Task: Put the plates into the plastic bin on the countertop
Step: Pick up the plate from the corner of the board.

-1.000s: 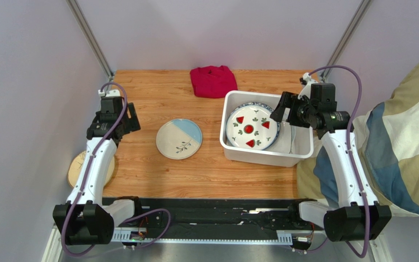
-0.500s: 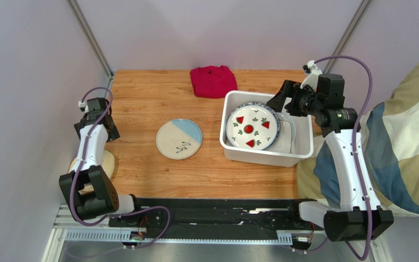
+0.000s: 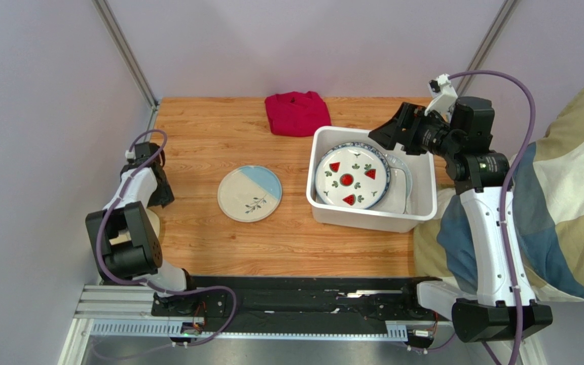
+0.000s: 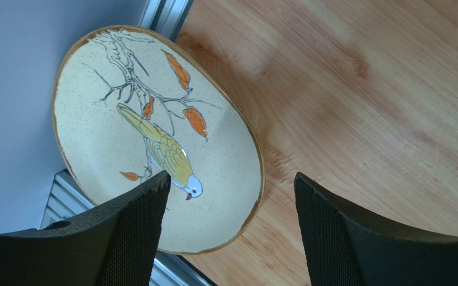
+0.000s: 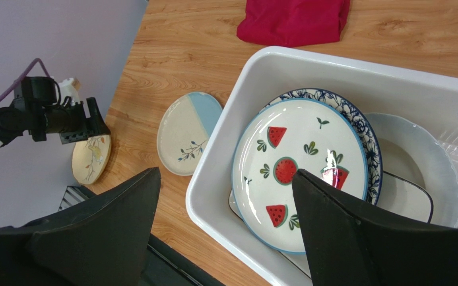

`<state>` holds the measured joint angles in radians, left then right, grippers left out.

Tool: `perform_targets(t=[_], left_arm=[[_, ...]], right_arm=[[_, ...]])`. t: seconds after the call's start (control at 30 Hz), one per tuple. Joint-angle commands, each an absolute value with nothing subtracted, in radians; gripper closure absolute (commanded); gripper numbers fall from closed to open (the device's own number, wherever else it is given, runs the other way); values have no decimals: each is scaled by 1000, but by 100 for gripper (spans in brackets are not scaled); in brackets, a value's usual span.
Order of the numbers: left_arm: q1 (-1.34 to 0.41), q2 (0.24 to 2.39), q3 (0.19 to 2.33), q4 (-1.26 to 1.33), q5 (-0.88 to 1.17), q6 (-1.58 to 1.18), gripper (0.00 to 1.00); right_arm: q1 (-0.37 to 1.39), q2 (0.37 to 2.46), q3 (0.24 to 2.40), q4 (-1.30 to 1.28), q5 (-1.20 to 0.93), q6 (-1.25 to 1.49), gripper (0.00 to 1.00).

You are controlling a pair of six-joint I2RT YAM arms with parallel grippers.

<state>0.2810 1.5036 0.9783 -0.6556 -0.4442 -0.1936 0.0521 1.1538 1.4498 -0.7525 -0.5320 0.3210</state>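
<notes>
Both hands wide apart and empty.
Left hand point(image 4: 230, 196) is above a cream oval bird-painted plate point(image 4: 124, 119) overhanging the left edge of the wood-grain table point(image 3: 219, 129). Right hand point(image 5: 225, 176) is above the white plastic bin point(image 5: 392, 77), where a fruit-print plate point(image 5: 285, 137) tops the stack. A cream-and-blue round plate point(image 3: 249, 193) lies left of the bin.

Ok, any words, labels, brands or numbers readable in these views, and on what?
None readable in any view.
The bird plate, watermelon plate and leaf-sprig plate carry pictures only.
The plastic bin and red cloth show no lettering.
</notes>
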Motion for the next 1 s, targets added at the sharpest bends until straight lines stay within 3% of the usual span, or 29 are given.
perform_targets(t=[0.0,0.23,0.43,0.63,0.77,0.8,0.9,0.97], left_arm=[[279,1537,983,-646,-440,-196,21],[279,1623,994,-676,-472,-210,33],[279,1701,1014,-719,-488,-227,34],[291,1695,1011,-723,-505,-238,44],[307,1710,1017,-726,-480,-229,69],[308,1715,1022,-727,-479,-229,81],[308,1703,1023,-729,-476,-221,100],[305,1678,1025,-735,-468,-215,100]], right_arm=[[55,1117,1500,-718,-561,336,15],[57,1120,1512,-704,-578,344,15],[55,1114,1531,-713,-580,327,15],[55,1115,1537,-712,-581,322,15],[55,1112,1540,-716,-581,321,15],[54,1111,1542,-719,-580,319,15],[55,1109,1542,-723,-574,316,15],[55,1111,1539,-721,-574,322,15]])
